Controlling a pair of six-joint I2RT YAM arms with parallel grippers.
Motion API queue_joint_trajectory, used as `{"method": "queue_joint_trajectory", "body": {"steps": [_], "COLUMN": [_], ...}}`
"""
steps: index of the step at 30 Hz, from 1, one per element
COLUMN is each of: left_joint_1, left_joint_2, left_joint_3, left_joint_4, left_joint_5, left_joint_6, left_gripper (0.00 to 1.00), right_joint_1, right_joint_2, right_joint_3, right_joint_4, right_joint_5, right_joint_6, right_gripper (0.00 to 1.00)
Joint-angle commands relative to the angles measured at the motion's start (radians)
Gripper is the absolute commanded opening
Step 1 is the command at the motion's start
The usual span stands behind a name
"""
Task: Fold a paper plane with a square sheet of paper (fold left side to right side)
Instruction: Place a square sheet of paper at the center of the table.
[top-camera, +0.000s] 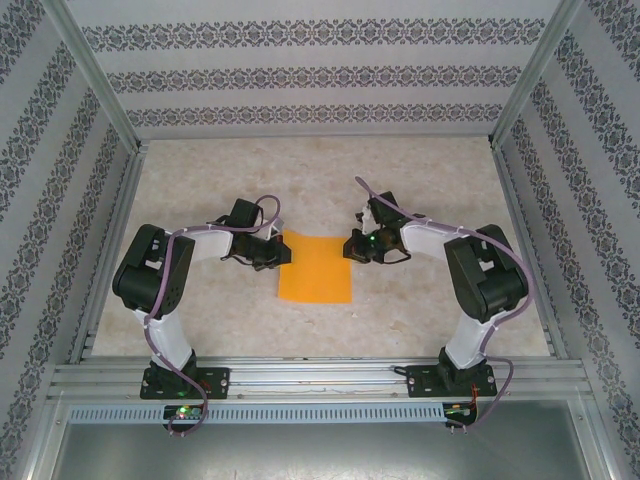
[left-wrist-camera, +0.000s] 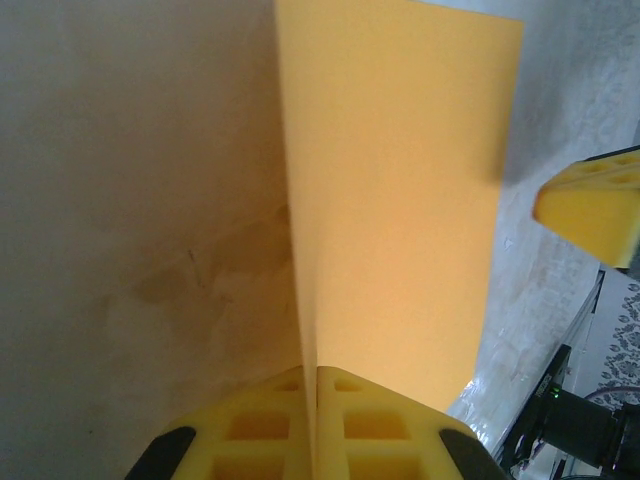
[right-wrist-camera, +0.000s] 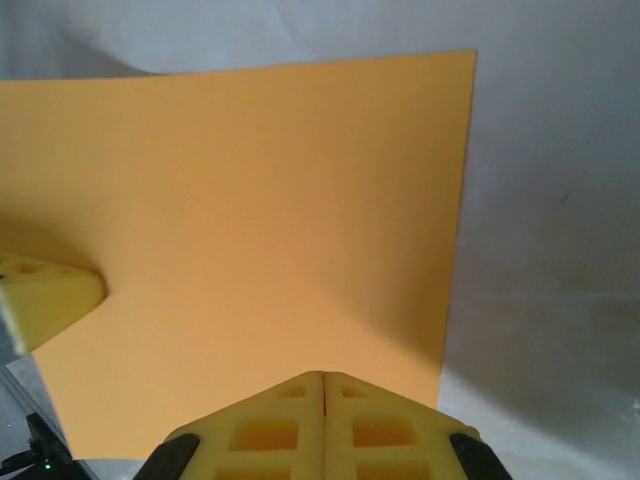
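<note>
Table: a pale, stone-look table (top-camera: 200, 200) with patterned walls (top-camera: 300, 80) on three sides
Paper place: the square sheet of paper (top-camera: 316, 268) lies in the middle of the table, between the two arms
Left gripper: the left gripper (left-wrist-camera: 312, 375) is squeezed tight on the left edge of the sheet, and the edge runs right into the crack between its fingers
Right gripper: the right gripper (right-wrist-camera: 325, 380) has its fingers pressed together at the far right part of the sheet; I cannot tell if paper is pinched between them or if they just rest on it
Which way it points: nowhere yet, because it is a plain square with no nose and no crease
Long side: none, as all sides look about the same; two edges run near to far, two run left to right, and the whole sheet is turned a tiny bit
Slip risk: the paper is thin and smooth, so it may slide out of the left pinch when the edge is carried over to the right
Crooked risk: if the right side is not held down, the whole sheet may drag along and the edges will not meet
Crumple risk: if both grippers pull at once, the paper may buckle or tear
Bump risk: the two grippers are near each other, so they may knock together over the sheet
</note>
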Motion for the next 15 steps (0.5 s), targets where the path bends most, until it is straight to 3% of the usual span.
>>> {"method": "queue_joint_trajectory", "body": {"steps": [1,8,15], "left_joint_1": [-0.009,-0.009,-0.023], "left_joint_2": [-0.012,-0.036,-0.085], "left_joint_3": [0.023,0.022,0.020], "left_joint_4": [-0.045,-0.030,0.070], "left_joint_5": [-0.010,0.018,0.075], "left_joint_6": [0.016,-0.017,-0.119], "left_gripper": [0.02,0.13,0.34], "right_joint_1": [0.008,0.019,0.019], "right_joint_2": [0.030,0.069,0.086], "right_joint_3": [0.013,0.028,0.031], "right_joint_4": [-0.010,-0.105,-0.126], "right_joint_5": [0.024,0.094,0.114], "right_joint_6": [0.006,-0.054,-0.079], "right_gripper": [0.00,0.00,0.00]}}
